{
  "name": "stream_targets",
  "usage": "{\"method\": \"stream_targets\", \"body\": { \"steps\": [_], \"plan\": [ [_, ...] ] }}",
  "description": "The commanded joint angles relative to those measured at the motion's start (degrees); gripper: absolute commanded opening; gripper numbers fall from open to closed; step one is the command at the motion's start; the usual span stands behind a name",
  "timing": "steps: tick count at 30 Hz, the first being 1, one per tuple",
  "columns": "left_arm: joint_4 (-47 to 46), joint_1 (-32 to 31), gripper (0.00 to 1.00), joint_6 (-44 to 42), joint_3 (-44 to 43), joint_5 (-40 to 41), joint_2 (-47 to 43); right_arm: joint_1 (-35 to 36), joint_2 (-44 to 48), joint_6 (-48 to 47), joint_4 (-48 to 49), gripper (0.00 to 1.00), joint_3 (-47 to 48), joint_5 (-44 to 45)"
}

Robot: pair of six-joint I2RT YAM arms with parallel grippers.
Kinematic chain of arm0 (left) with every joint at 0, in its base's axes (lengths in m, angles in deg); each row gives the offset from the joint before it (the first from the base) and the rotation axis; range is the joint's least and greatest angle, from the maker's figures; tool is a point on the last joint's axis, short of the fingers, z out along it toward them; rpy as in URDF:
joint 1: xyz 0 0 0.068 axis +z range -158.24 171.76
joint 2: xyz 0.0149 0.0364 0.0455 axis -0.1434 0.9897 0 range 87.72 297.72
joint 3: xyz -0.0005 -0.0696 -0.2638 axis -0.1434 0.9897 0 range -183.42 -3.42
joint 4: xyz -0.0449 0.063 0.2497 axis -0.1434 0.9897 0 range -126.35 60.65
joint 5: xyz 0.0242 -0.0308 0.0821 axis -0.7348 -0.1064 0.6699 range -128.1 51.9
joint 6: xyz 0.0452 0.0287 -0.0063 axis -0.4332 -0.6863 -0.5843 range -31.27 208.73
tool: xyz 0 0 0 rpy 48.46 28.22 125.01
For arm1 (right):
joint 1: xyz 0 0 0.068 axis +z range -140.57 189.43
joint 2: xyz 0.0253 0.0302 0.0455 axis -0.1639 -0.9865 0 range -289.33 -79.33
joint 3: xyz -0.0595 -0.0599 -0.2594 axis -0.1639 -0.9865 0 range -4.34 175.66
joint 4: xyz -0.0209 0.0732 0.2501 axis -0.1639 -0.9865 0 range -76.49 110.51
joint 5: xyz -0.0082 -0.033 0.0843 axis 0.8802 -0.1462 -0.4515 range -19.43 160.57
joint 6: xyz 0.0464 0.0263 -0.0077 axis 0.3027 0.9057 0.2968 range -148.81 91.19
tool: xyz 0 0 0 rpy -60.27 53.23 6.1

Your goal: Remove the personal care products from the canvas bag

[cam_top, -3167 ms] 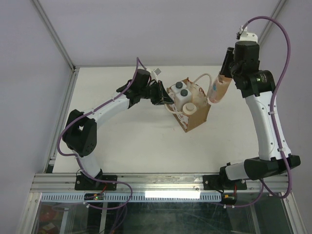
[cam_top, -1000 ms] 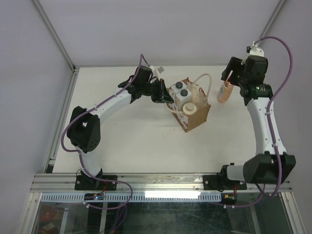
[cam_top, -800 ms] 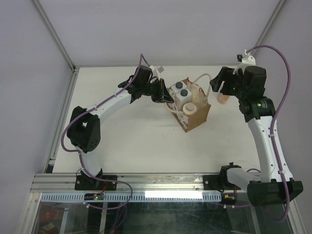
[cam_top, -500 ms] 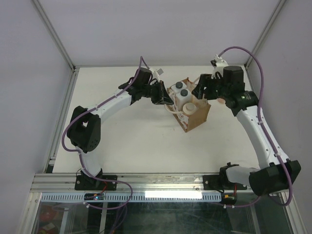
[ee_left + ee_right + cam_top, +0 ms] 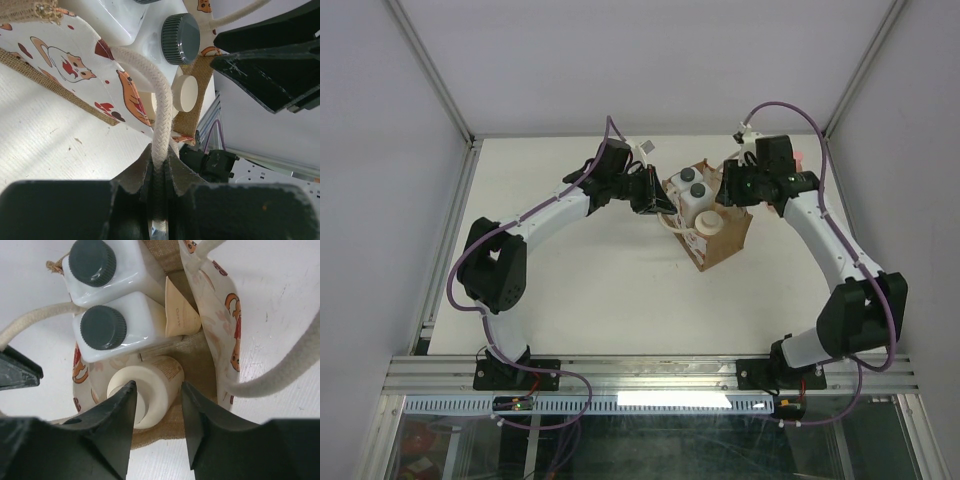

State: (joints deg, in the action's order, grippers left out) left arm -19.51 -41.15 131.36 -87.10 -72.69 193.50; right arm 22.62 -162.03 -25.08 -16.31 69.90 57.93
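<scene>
Step in hand: we judge this the reach for the next product. The right gripper point(image 5: 157, 390) hangs over the open canvas bag point(image 5: 725, 238), jaws apart on either side of the cream bottle point(image 5: 150, 376), not closed on it.
Left side: the left gripper point(image 5: 159, 167) has its jaws clamped on a cream loop handle point(image 5: 159, 110), steadying the bag on the counter point(image 5: 600, 270).
In the bag: the cream bottle and two white squarish bottles point(image 5: 142, 315), dark caps up, packed together.
Next move: we would lower, close below the cap, then lift straight up, clear of the loose handle and the neighbouring bottle.
</scene>
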Motion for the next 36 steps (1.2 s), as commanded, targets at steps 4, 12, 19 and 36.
{"method": "stream_targets", "body": {
  "steps": [4,12,19,36],
  "plan": [
    [-2.21,0.15,0.00,0.61,-0.81,0.15,-1.73,-1.00,-3.37,-1.95,5.14,0.42,0.56,0.57],
    [-2.25,0.14,0.00,0.49,-0.95,-0.42,-1.08,-1.24,-7.30,-1.47,8.43,0.42,1.33,-0.96],
    [-1.97,0.12,0.00,0.35,-1.89,-1.05,-0.28,-1.24,-11.27,-1.35,9.55,0.41,3.33,-1.03],
    [-1.10,0.13,0.00,-0.61,-2.37,-1.42,0.07,-0.12,-15.58,-0.82,12.51,0.32,4.87,-0.03]
  ]
}}
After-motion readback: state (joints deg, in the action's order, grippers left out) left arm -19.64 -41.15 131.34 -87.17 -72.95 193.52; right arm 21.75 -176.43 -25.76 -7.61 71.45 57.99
